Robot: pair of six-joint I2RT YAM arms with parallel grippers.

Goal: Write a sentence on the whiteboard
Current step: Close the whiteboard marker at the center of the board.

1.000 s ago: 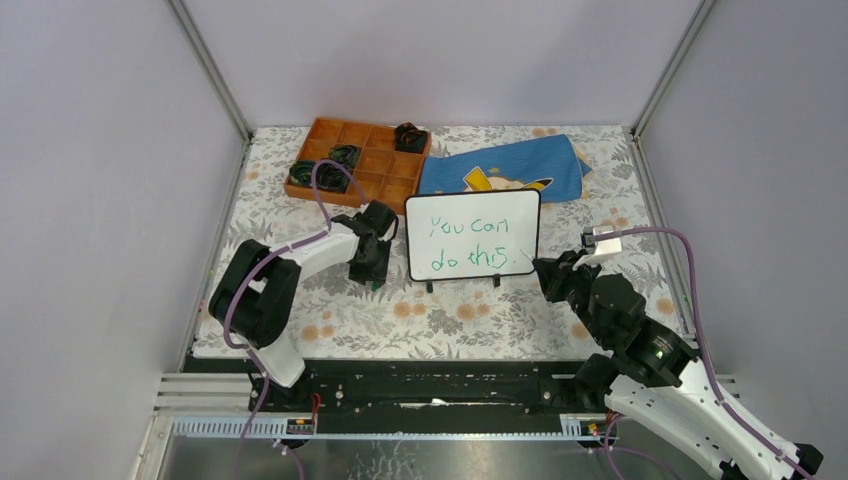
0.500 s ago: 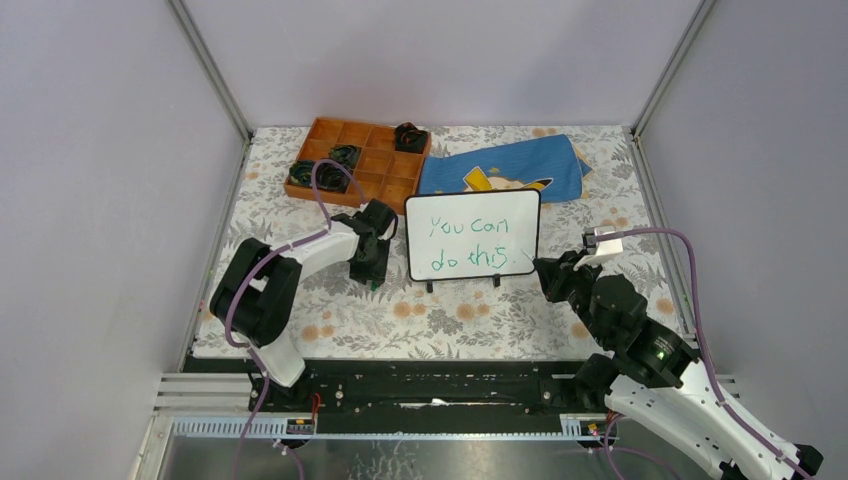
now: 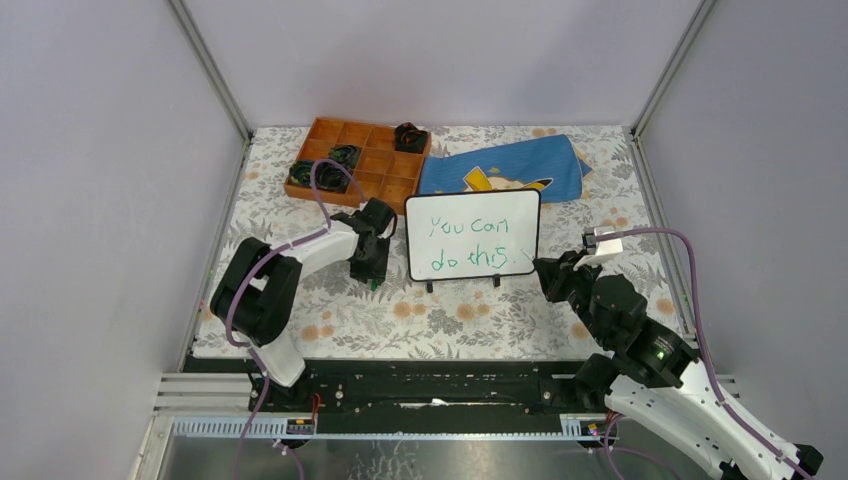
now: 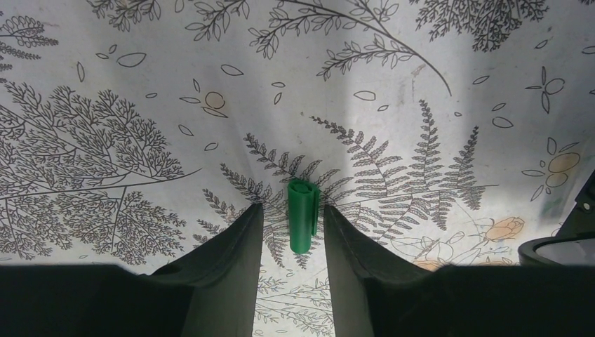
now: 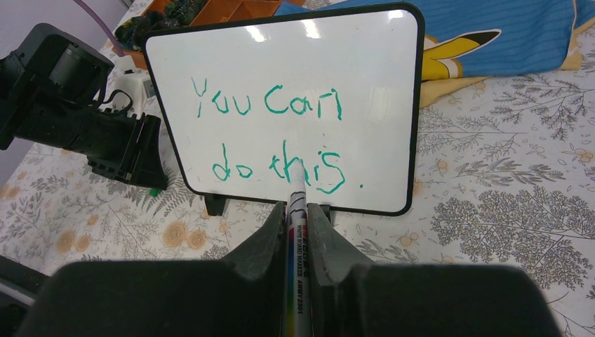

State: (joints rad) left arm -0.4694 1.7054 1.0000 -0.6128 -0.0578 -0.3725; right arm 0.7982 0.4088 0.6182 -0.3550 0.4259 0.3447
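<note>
The right claw (image 5: 297, 208) is clamped tight on a white marker (image 5: 296, 260), which juts straight out from between its jaws. Directly ahead of that claw stands the whiteboard (image 5: 365, 84), upright on its two black feet. It carries the sentence (image 5: 270, 105) "You can do this" in green, in two lines. From the wrist view, the marker's tip lines up with the word "this", but we cannot tell whether it touches the board. A blue cloth (image 5: 505, 35) lies beyond the board and off to the claw's right.

On the other side of the board, the left claw (image 4: 292, 208) points down at the floral tablecloth (image 4: 140, 140). Its jaws are partly open and sit astride a green marker cap (image 4: 302, 225). We see a clear gap between the cap and one finger, with the other finger just beside it. An orange compartment tray (image 3: 355, 160) sits well beyond that claw.
</note>
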